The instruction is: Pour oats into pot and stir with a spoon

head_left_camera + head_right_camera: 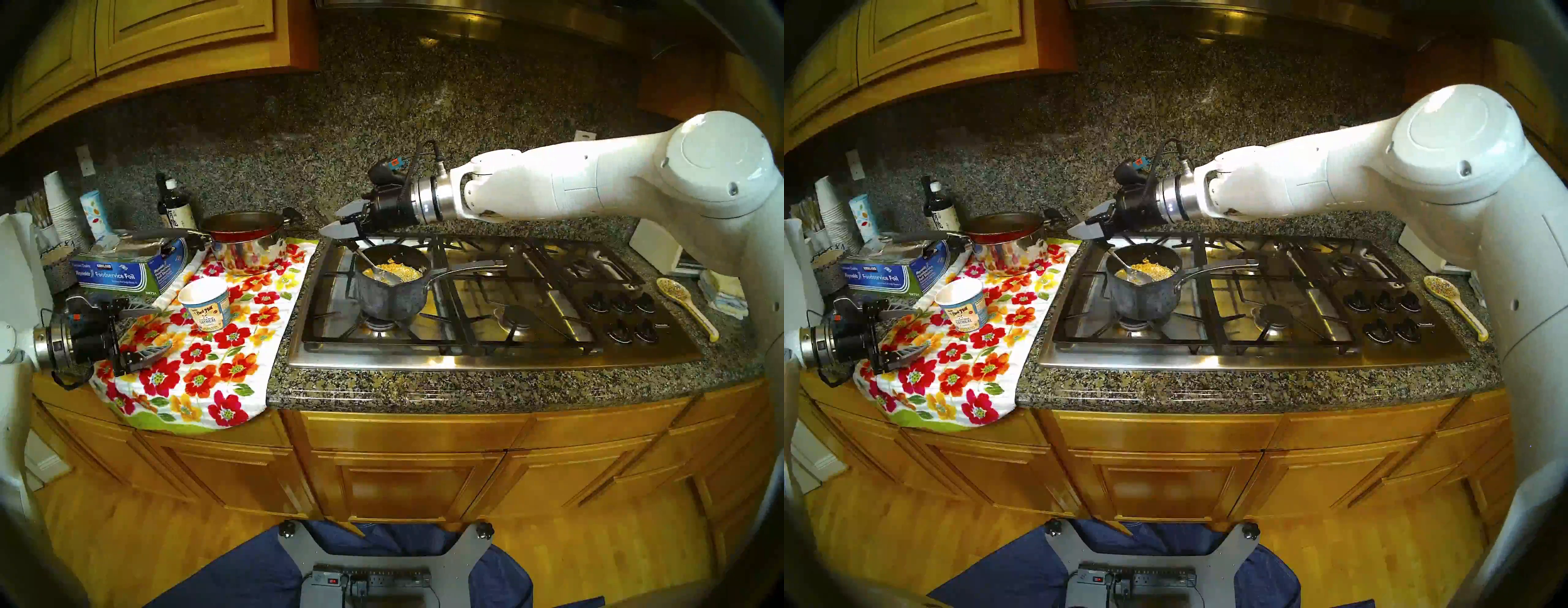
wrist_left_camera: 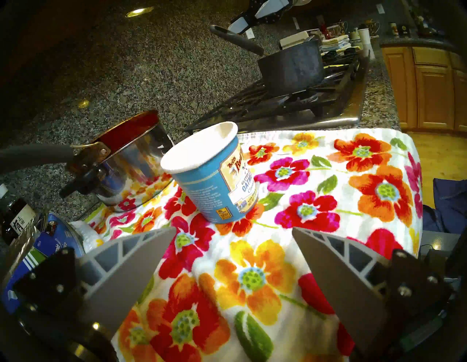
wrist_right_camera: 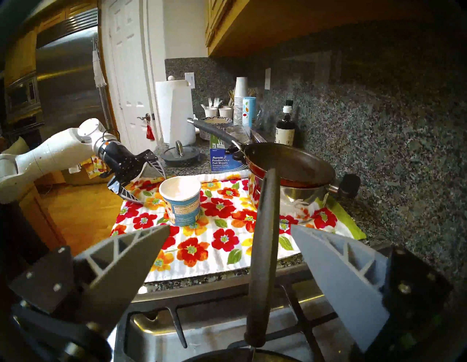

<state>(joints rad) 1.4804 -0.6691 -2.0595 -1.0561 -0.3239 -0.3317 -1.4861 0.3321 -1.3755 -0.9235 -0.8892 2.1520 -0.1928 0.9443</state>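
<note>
Here the right gripper, fingers spread, straddles the spoon's stiff, probably light black handle, the sensible hold; left gripper spread, empty.

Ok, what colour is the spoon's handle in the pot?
Black; the spoon handle shows best in the right wrist view, standing between the open jaws.

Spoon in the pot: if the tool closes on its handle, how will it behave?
The spoon will probably stay stiff: metal bowl, straight black handle. Propped on the pot rim, it may pivot when nudged. The smooth round handle might twist in the open right tool.
</note>
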